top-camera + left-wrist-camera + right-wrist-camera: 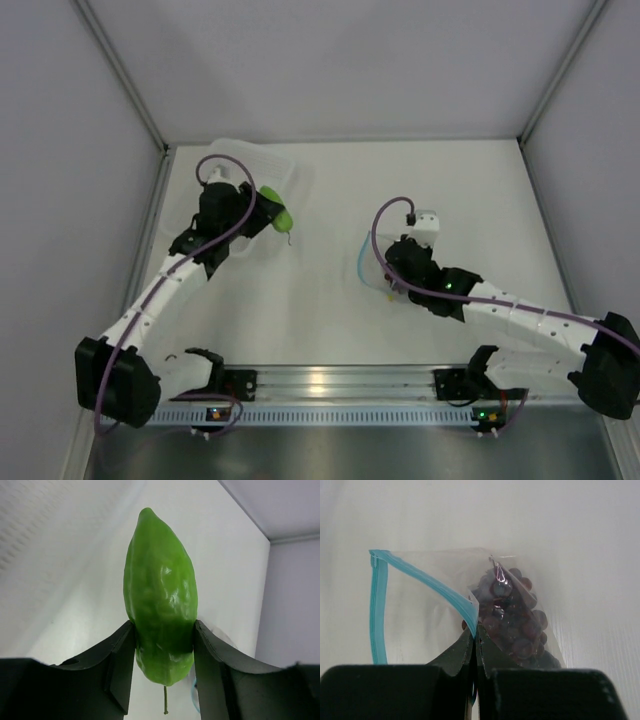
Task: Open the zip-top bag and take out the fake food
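Top view, centre right: my right arm covers most of zip-top bag (363, 262). Right wrist view, bottom: my right tool (474, 642) hides grape bunch (512, 617) lower end; dark patch (547, 659) beside it unidentifiable. Left wrist view: my left tool (162, 670) covers green piece (160, 590) lower flanks.

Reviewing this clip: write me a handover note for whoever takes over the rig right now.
Left pincer: shut on the green piece, held up away from the bag.
Right pincer: shut on the bag at its blue zip edge.
Done: bag open, green piece out.
To do: grapes are in the bag; set down the green piece, then pull them out.
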You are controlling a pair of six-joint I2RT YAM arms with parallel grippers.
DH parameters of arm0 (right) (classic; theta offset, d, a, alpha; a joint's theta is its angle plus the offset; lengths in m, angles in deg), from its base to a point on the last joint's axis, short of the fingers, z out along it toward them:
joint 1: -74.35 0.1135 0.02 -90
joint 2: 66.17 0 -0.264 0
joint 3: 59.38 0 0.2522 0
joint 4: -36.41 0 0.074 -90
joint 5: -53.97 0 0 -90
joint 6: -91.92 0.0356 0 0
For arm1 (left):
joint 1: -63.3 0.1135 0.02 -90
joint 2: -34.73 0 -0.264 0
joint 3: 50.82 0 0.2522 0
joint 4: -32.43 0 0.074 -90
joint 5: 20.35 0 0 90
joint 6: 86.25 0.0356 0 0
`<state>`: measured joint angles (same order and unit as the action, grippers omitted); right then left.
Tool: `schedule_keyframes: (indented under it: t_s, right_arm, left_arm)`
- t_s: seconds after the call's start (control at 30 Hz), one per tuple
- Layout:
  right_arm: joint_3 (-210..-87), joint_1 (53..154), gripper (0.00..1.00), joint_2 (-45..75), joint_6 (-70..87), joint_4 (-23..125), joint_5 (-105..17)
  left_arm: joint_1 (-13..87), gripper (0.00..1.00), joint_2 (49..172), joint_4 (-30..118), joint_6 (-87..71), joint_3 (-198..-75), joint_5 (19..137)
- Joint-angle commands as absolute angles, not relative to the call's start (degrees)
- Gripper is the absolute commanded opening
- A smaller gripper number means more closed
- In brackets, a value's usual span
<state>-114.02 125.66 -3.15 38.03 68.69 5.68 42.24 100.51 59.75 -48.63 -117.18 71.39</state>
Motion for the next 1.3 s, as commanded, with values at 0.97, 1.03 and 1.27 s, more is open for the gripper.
schedule_keyframes:
  t_s: [0.97,1.03,1.27]
  right_arm:
    - [-117.3,124.8,0.00,-7.4,35.4,66.8,2.8]
    - [-117.6,124.9,0.00,-7.0,35.4,67.0,2.6]
    - [-118.1,124.8,0.00,-7.3,35.3,67.0,1.5]
  left_arm:
    - [69.9,0.88,139.4,67.6,-41.0,-147.6,73.1]
    - [69.9,0.93,138.7,67.6,-40.9,-147.6,73.4]
    - [69.5,0.91,132.4,67.5,-40.8,-146.9,80.4]
